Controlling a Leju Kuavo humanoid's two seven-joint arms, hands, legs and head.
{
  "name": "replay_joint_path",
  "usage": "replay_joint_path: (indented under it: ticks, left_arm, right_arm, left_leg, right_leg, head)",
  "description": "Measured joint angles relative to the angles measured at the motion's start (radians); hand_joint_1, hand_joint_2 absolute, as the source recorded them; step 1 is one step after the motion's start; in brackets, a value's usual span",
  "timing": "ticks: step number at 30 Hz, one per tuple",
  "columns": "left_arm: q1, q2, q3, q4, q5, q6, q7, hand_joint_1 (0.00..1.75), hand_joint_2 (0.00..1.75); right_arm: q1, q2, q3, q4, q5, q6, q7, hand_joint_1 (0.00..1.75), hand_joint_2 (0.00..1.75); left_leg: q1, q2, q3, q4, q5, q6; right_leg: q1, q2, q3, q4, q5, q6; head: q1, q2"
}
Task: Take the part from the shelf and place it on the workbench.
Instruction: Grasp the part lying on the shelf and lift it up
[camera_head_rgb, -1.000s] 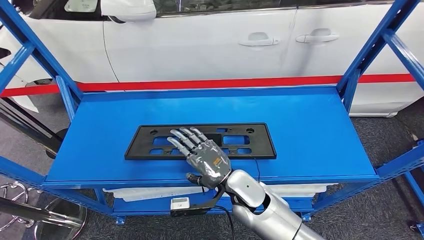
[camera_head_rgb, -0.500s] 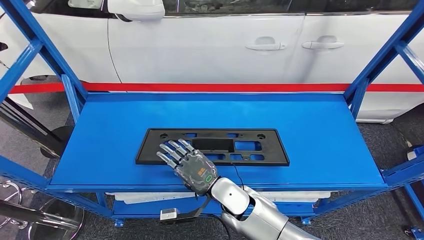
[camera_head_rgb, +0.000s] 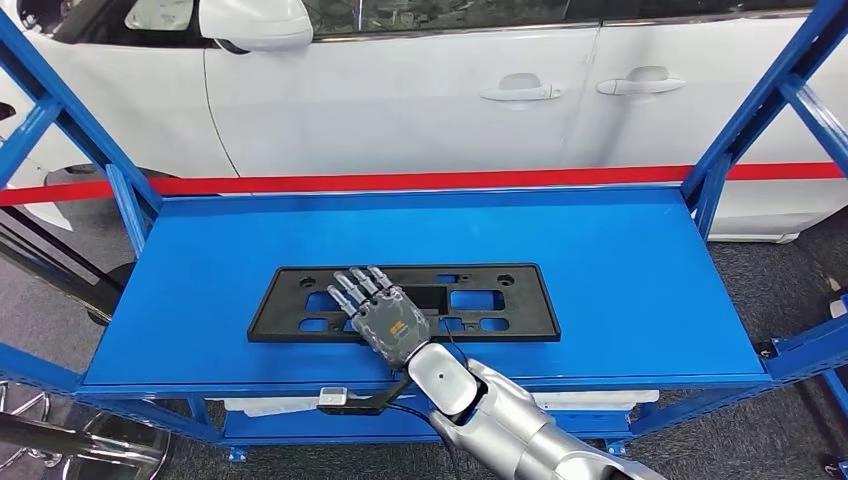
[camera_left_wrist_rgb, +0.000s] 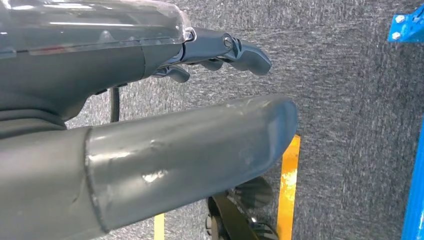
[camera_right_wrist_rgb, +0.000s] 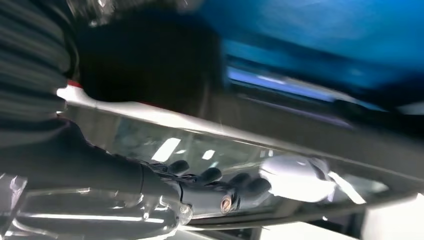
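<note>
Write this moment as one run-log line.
stage: reaching | part: flat on shelf | right hand: over part, fingers apart | left hand: holds nothing

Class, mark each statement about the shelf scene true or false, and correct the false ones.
1. The black part lies flat on the blue shelf. True.
2. The right hand is over the part's right end. False: it is over the left half.
3. A white car stands behind the shelf. True.
4. The left hand grips the part. False: it hangs over grey floor.
5. The part stands upright. False: it lies flat.
</note>
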Motion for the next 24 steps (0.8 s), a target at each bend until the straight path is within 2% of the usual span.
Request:
replay_joint_path:
  ticks: [1, 2, 4, 5, 6, 8, 10, 11, 13, 14, 15, 16, 17, 19, 20, 21, 24]
  left_arm:
    - [0.000, 0.001, 0.000, 0.000, -0.002, -0.001, -0.001, 0.00, 0.00]
    - [0.000, 0.002, 0.000, 0.000, -0.004, -0.001, -0.002, 0.00, 0.00]
    - [-0.002, 0.004, 0.000, 0.000, -0.007, -0.002, -0.004, 0.00, 0.00]
    - [-0.003, 0.005, 0.001, 0.000, -0.008, -0.002, -0.004, 0.00, 0.00]
    - [-0.003, 0.005, 0.003, 0.000, -0.009, -0.002, -0.005, 0.00, 0.00]
    - [-0.002, 0.006, 0.008, 0.000, -0.010, -0.002, -0.005, 0.00, 0.00]
    - [0.000, 0.006, 0.016, 0.000, -0.011, -0.002, -0.005, 0.00, 0.00]
    - [0.000, 0.006, 0.020, 0.000, -0.013, -0.002, -0.005, 0.00, 0.00]
    - [0.001, 0.006, 0.026, 0.000, -0.016, -0.003, -0.005, 0.00, 0.00]
    - [0.001, 0.006, 0.028, 0.000, -0.018, -0.004, -0.005, 0.00, 0.00]
    - [0.002, 0.006, 0.030, 0.000, -0.019, -0.005, -0.006, 0.00, 0.00]
    - [0.003, 0.006, 0.032, 0.000, -0.019, -0.007, -0.007, 0.00, 0.00]
    - [0.004, 0.006, 0.034, 0.000, -0.020, -0.010, -0.010, 0.00, 0.00]
    - [0.004, 0.005, 0.038, 0.000, -0.022, -0.014, -0.015, 0.00, 0.00]
    - [0.004, 0.003, 0.041, 0.000, -0.023, -0.015, -0.016, 0.00, 0.00]
    - [0.004, 0.002, 0.044, 0.000, -0.025, -0.016, -0.017, 0.00, 0.00]
    - [0.004, 0.001, 0.049, 0.000, -0.028, -0.016, -0.018, 0.00, 0.00]
  right_arm:
    - [-0.007, 0.005, -0.001, 0.027, 0.024, 0.002, 0.028, 1.48, 1.75]
    - [-0.015, 0.010, -0.003, 0.054, 0.045, 0.002, 0.054, 1.72, 1.75]
    - [-0.029, 0.015, -0.011, 0.099, 0.077, 0.000, 0.095, 1.75, 1.75]
    - [-0.034, 0.016, -0.020, 0.120, 0.088, -0.004, 0.110, 1.75, 1.75]
    - [-0.037, 0.016, -0.030, 0.139, 0.098, -0.010, 0.125, 1.75, 1.75]
    - [-0.038, 0.011, -0.060, 0.174, 0.111, -0.027, 0.146, 1.75, 1.75]
    - [-0.036, -0.001, -0.097, 0.196, 0.115, -0.044, 0.154, 1.75, 1.75]
    - [-0.033, -0.008, -0.117, 0.204, 0.116, -0.051, 0.156, 1.75, 1.75]
    - [-0.024, -0.024, -0.155, 0.214, 0.116, -0.063, 0.158, 1.75, 1.75]
    - [-0.017, -0.032, -0.174, 0.217, 0.117, -0.068, 0.158, 1.75, 1.75]
    - [-0.013, -0.038, -0.192, 0.218, 0.117, -0.072, 0.157, 1.75, 1.75]
    - [-0.009, -0.044, -0.209, 0.219, 0.117, -0.075, 0.155, 1.75, 1.75]
    - [-0.007, -0.048, -0.225, 0.219, 0.117, -0.076, 0.154, 1.75, 1.75]
    - [-0.004, -0.055, -0.257, 0.217, 0.118, -0.079, 0.152, 1.75, 1.75]
    - [-0.003, -0.058, -0.270, 0.217, 0.118, -0.080, 0.151, 1.75, 1.75]
    - [-0.003, -0.060, -0.282, 0.216, 0.118, -0.081, 0.151, 1.75, 1.75]
    - [-0.001, -0.065, -0.300, 0.213, 0.118, -0.083, 0.151, 1.75, 1.75]
  left_leg:
    - [0.002, 0.000, 0.004, -0.017, 0.024, -0.001]
    - [0.003, 0.000, 0.025, -0.070, 0.063, -0.001]
    - [0.004, 0.000, 0.089, -0.211, 0.133, 0.003]
    - [0.002, -0.001, 0.111, -0.257, 0.146, 0.008]
    - [0.000, -0.001, 0.123, -0.281, 0.148, 0.014]
    - [-0.002, -0.003, 0.127, -0.291, 0.145, 0.030]
    - [0.000, -0.001, 0.129, -0.298, 0.150, 0.045]
    - [0.001, 0.000, 0.129, -0.300, 0.153, 0.053]
    - [-0.001, 0.001, 0.127, -0.301, 0.155, 0.062]
    - [-0.002, 0.001, 0.127, -0.301, 0.155, 0.064]
    - [-0.004, 0.000, 0.127, -0.301, 0.155, 0.065]
    - [-0.006, -0.001, 0.128, -0.301, 0.155, 0.066]
    - [-0.008, -0.002, 0.130, -0.301, 0.155, 0.066]
    - [-0.014, -0.005, 0.133, -0.299, 0.154, 0.065]
    - [-0.017, -0.006, 0.134, -0.298, 0.153, 0.063]
    - [-0.018, -0.006, 0.133, -0.297, 0.152, 0.060]
    - [-0.017, -0.004, 0.134, -0.294, 0.149, 0.045]
  right_leg:
    - [0.000, 0.001, 0.002, 0.002, -0.002, 0.001]
    - [-0.001, 0.002, 0.006, 0.003, -0.005, 0.003]
    - [0.000, 0.003, 0.012, 0.006, -0.010, 0.009]
    - [0.001, 0.004, 0.013, 0.006, -0.011, 0.014]
    - [0.003, 0.004, 0.013, 0.006, -0.011, 0.018]
    - [0.004, 0.004, 0.013, 0.003, -0.010, 0.028]
    - [0.002, 0.004, 0.007, 0.024, -0.028, 0.038]
    - [0.002, 0.003, -0.009, 0.063, -0.055, 0.041]
    - [0.001, 0.003, -0.068, 0.194, -0.126, 0.045]
    - [0.001, 0.003, -0.097, 0.258, -0.151, 0.046]
    - [0.001, 0.003, -0.112, 0.293, -0.157, 0.046]
    - [0.001, 0.003, -0.108, 0.287, -0.143, 0.043]
    - [0.002, 0.003, -0.085, 0.245, -0.113, 0.039]
    - [0.008, 0.001, -0.011, 0.099, -0.049, 0.022]
    - [0.010, -0.002, 0.016, 0.044, -0.031, 0.016]
    - [0.013, -0.003, 0.031, 0.011, -0.023, 0.013]
    - [0.011, -0.003, 0.036, -0.005, -0.017, 0.010]
  head:
    - [0.000, 0.000]
    - [0.000, 0.000]
    - [0.000, 0.000]
    - [0.000, 0.000]
    - [0.000, 0.000]
    - [0.000, 0.000]
    - [0.000, 0.000]
    - [0.000, 0.000]
    - [0.000, 0.000]
    - [0.000, 0.000]
    - [0.000, 0.000]
    - [0.000, 0.000]
    - [0.000, 0.000]
    - [0.000, 0.000]
    - [0.000, 0.000]
    - [0.000, 0.000]
    - [0.000, 0.000]
